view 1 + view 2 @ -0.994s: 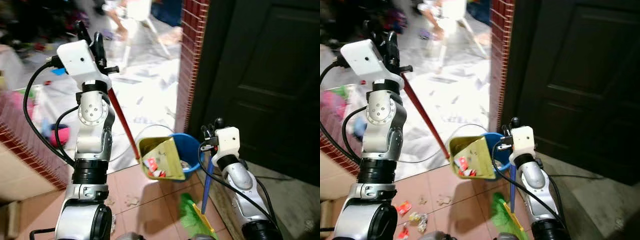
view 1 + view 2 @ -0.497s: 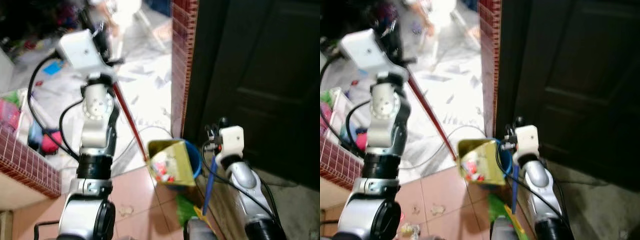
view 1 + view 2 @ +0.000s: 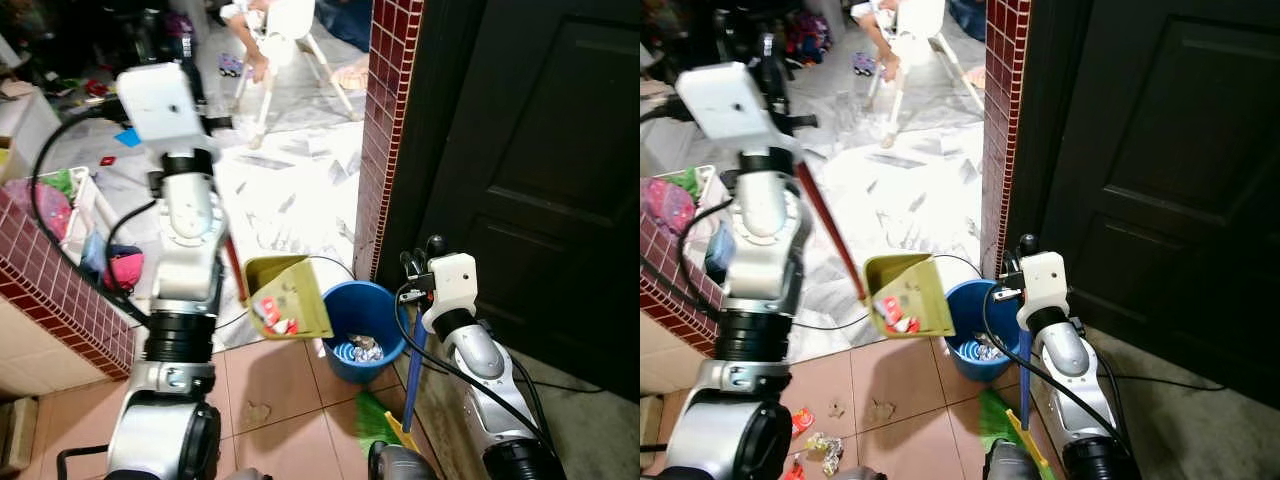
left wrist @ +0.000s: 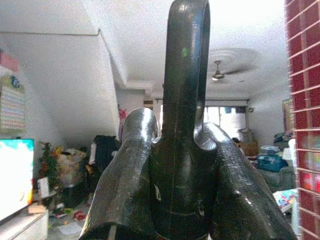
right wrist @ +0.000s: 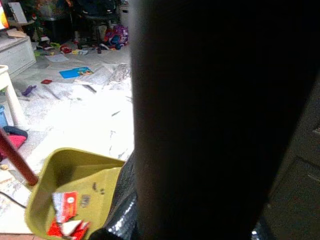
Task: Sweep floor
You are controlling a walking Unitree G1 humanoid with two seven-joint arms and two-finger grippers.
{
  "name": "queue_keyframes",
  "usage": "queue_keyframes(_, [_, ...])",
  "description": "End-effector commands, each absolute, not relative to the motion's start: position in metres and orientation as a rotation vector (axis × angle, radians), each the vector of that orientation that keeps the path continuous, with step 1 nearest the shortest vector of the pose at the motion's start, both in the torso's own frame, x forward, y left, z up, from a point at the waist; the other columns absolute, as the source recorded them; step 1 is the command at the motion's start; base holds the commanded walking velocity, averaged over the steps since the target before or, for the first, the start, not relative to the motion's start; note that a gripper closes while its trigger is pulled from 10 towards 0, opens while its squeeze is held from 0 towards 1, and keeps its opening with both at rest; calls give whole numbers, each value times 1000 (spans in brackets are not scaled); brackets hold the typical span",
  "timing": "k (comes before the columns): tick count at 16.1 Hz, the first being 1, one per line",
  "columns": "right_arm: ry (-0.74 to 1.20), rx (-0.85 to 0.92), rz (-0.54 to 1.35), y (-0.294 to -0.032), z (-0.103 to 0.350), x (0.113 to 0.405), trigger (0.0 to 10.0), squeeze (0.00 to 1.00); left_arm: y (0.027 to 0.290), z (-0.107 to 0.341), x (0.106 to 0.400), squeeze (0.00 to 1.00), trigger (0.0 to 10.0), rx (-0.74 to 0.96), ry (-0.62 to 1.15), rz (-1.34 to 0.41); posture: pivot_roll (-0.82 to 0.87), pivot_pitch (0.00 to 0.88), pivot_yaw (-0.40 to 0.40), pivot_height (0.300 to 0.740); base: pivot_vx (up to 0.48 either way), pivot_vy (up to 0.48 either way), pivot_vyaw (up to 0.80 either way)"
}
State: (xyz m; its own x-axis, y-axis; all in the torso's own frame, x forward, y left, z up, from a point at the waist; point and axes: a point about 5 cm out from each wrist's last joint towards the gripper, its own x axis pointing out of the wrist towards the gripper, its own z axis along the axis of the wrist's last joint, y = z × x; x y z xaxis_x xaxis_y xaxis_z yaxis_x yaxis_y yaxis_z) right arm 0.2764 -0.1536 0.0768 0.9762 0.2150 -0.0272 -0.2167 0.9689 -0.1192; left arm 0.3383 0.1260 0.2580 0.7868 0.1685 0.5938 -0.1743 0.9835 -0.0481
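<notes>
Low wall: red brick-tiled wall (image 3: 60, 290) at far left, with a basket of toys (image 3: 55, 195) behind it.
Left gripper: the left gripper (image 3: 170, 45) is raised high, fingers clenched around the black top end of the dustpan handle; in the left wrist view the two fingers (image 4: 132, 180) press on either side of the looped black handle end (image 4: 185, 75).
Handle: red handle (image 3: 828, 238) slants down from the gripper to the pan, partly behind the left arm.
Litter: wrappers (image 3: 810, 440) lie on the terracotta tiles by the left arm's base.
Dustpan: yellow-green dustpan (image 3: 290, 298) held off the floor, tilted, red-and-white wrappers (image 3: 270, 315) inside; it hangs just left of the bucket, its edge near the rim.
Bucket: blue bucket (image 3: 365, 320) stands on the tiles at the foot of the pillar, crumpled scraps at its bottom.
Pillar: red-tiled pillar (image 3: 385, 130) behind the bucket; beyond it a white floor and a white chair (image 3: 285, 30) with a person's legs beside it.
Broom: blue stick (image 3: 414, 365) runs down to a green and yellow head (image 3: 385, 428) on the floor right of the bucket.
Right gripper: the right gripper (image 3: 422, 260) sits low, at the top of the broom stick; whether its fingers clasp it cannot be told.
Door: dark panelled door (image 3: 540, 170) at right.
</notes>
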Motion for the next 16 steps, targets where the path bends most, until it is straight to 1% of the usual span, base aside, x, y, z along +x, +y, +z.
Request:
queue_keyframes(1, [-45, -137, 227, -150, 89, 281, 10000, 0, 120, 268, 334, 0, 10000, 13, -708, 172, -116, 0, 79, 740, 0, 0, 0])
queue_keyframes(2, [-47, -136, 225, -150, 90, 281, 10000, 0, 112, 264, 333, 0, 10000, 21, -715, 149, -117, 0, 80, 740, 0, 0, 0])
queue_keyframes(5, [-49, -135, 223, -150, 90, 280, 10000, 0, 102, 264, 332, 0, 10000, 31, -729, 121, -122, 0, 84, 740, 0, 0, 0])
queue_keyframes(6, [-49, -135, 221, -149, 89, 280, 10000, 0, 91, 262, 330, 0, 10000, 22, -738, 69, -130, 0, 89, 740, 0, 0, 0])
queue_keyframes(8, [-50, -135, 220, -148, 89, 280, 10000, 0, 77, 260, 328, 0, 10000, 14, -746, -3, -132, 0, 93, 740, 0, 0, 0])
queue_keyframes(10, [-54, -134, 213, -147, 89, 280, 10000, 0, 36, 250, 317, 0, 10000, 19, -767, -231, -140, 0, 104, 740, 0, 0, 0])
queue_keyframes(11, [-55, -133, 211, -147, 89, 280, 10000, 0, 26, 247, 312, 0, 10000, 27, -771, -303, -140, 0, 106, 740, 0, 0, 0])
queue_keyframes(12, [-56, -134, 208, -148, 90, 279, 10000, 0, 14, 240, 305, 0, 10000, 42, -769, -415, -139, 0, 108, 740, 0, 0, 0])
queue_keyframes(13, [-56, -135, 206, -148, 89, 279, 10000, 0, 7, 234, 300, 0, 10000, 49, -761, -492, -139, 0, 109, 740, 0, 0, 0])
queue_keyframes(14, [-56, -135, 203, -149, 89, 279, 10000, 0, -1, 226, 291, 0, 10000, 84, -767, -620, -139, 0, 110, 740, 0, 0, 0])
queue_keyframes(15, [-56, -136, 202, -149, 89, 279, 10000, 0, -4, 222, 287, 0, 10000, 107, -770, -662, -139, 0, 110, 740, 0, 0, 0])
queue_keyframes(16, [-56, -137, 202, -149, 89, 279, 10000, 0, -8, 218, 282, 0, 10000, 141, -779, -745, -134, 0, 107, 740, 0, 0, 0])
